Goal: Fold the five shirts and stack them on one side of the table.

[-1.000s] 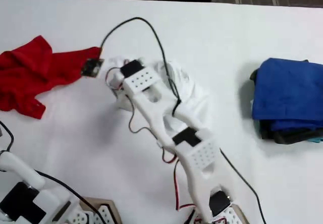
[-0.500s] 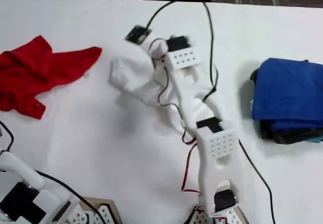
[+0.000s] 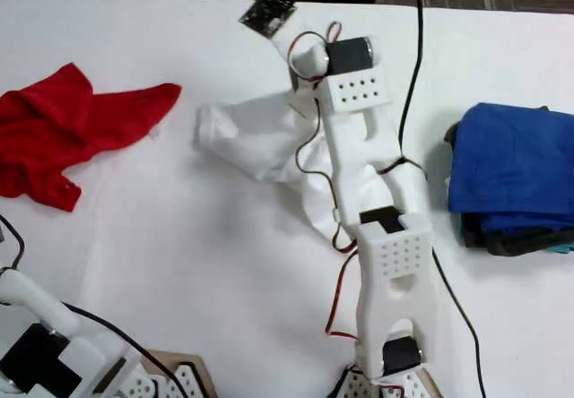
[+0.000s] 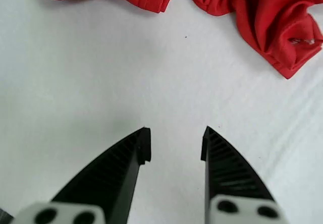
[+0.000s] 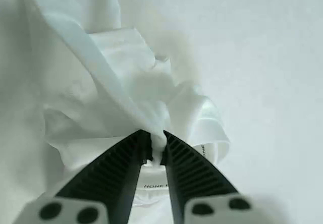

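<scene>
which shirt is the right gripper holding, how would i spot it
On the table, look midway between the red shirt and the blue stack. The white shirt lies crumpled there, pinched by the right gripper. Its neighbours are coloured; it alone is white.

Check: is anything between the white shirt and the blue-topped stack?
Only the right arm is. The right gripper is shut on the white shirt, and the arm's white links lie between it and the stack. The arm's black cable runs through that gap.

red shirt (image 3: pixel 81 134) | white shirt (image 3: pixel 242 134) | blue shirt (image 3: pixel 511 156) | white table (image 3: pixel 179 255)
</scene>
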You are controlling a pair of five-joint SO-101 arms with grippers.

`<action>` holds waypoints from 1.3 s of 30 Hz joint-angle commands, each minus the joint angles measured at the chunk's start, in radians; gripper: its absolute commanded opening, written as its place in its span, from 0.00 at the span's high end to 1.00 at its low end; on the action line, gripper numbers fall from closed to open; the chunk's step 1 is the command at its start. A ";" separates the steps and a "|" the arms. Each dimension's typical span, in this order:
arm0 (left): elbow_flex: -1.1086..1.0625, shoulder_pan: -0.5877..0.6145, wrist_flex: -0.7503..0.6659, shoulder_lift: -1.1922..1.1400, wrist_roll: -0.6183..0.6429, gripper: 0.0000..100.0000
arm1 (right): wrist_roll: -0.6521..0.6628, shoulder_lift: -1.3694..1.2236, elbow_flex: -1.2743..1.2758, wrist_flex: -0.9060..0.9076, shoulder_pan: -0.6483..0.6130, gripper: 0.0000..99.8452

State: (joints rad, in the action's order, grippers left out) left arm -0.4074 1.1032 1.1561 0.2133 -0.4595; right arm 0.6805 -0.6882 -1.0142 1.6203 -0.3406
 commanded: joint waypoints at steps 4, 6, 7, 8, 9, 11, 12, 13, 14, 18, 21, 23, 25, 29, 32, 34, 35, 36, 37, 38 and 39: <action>0.004 0.005 -0.015 0.003 0.006 0.81 | -0.044 -0.018 -0.043 -0.027 -0.156 0.93; 0.004 0.005 -0.015 0.003 0.006 0.81 | -0.044 -0.039 -0.048 -0.056 -0.188 0.88; 0.004 0.005 -0.015 0.003 0.006 0.81 | -0.044 -0.051 -0.048 -0.071 -0.199 0.85; 0.004 0.005 -0.015 0.003 0.006 0.81 | -0.044 -0.061 -0.048 -0.082 -0.205 0.84; 0.004 0.005 -0.015 0.003 0.006 0.81 | -0.044 -0.070 -0.048 -0.090 -0.206 0.83; 0.004 0.006 -0.014 0.003 0.006 0.81 | -0.044 -0.090 -0.048 -0.094 -0.197 0.82; 0.004 0.008 -0.014 0.003 0.006 0.81 | -0.044 -0.099 -0.048 -0.091 -0.189 0.82; 0.004 0.008 -0.014 0.003 0.006 0.81 | -0.044 -0.108 -0.048 -0.085 -0.177 0.82; 0.004 0.008 -0.014 0.003 0.006 0.81 | -0.044 -0.114 -0.048 -0.082 -0.166 0.82; 0.004 0.009 -0.015 0.003 0.005 0.81 | -0.044 -0.110 -0.049 -0.018 -0.188 0.82; 0.004 0.011 -0.015 0.003 0.005 0.81 | -0.040 -0.101 -0.049 0.016 -0.263 0.82; 0.004 0.023 -0.015 0.003 0.005 0.81 | -0.044 -0.101 -0.041 0.016 -0.302 0.82; 0.004 0.046 -0.015 0.003 0.006 0.81 | -0.046 -0.107 -0.032 0.016 -0.340 0.82; 0.004 0.074 -0.015 0.003 0.003 0.81 | -0.046 -0.162 -0.028 0.013 -0.400 0.82; 0.004 0.086 -0.015 0.003 0.000 0.81 | -0.046 -0.236 -0.031 -0.002 -0.410 0.82; 0.004 0.097 -0.015 0.003 0.000 0.81 | -0.049 -0.280 -0.031 -0.022 -0.410 0.82; 0.004 0.098 -0.015 0.003 -0.002 0.81 | -0.063 -0.298 -0.031 -0.033 -0.412 0.82; 0.004 0.101 -0.015 0.003 -0.002 0.81 | -0.086 -0.314 -0.031 -0.050 -0.412 0.82; 0.004 0.106 -0.015 0.003 -0.002 0.81 | -0.106 -0.328 -0.031 -0.070 -0.412 0.82; 0.004 0.106 -0.015 0.003 -0.002 0.81 | -0.118 -0.337 -0.031 -0.090 -0.409 0.82; 0.004 0.107 -0.015 0.003 -0.002 0.81 | -0.127 -0.343 -0.031 -0.111 -0.406 0.82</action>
State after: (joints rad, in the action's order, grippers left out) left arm -0.4074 1.1953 1.1561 0.2133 -0.4595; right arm 0.5854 -1.0303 -1.0188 1.5604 -0.7472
